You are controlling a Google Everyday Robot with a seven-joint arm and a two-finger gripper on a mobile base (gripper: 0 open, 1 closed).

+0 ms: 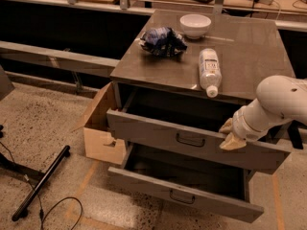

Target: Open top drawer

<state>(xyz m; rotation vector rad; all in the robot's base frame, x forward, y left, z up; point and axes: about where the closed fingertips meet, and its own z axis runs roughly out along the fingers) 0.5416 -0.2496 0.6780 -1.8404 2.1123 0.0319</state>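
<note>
Found top drawer (158,131) partway out of cabinet (249,56), gripper (231,135) at upper edge of drawer front, R of handle (190,139).
Saw gripper state: spread, not pinching. Noted white arm (278,99) coming in from R edge, angled down to drawer front. Saw lower drawer (144,185) also open, its inside showing below top front; same small dark centred handle on it. Logged on cabinet top: white bowl (195,25) at back, bottle (209,71) on its side w/ cap toward front, crumpled blue bag (162,40) L of bowl. Spotted open cardboard box (98,138) on floor just beside cabinet's L side; black bar (41,182) and cable (57,207) on floor further L.
</note>
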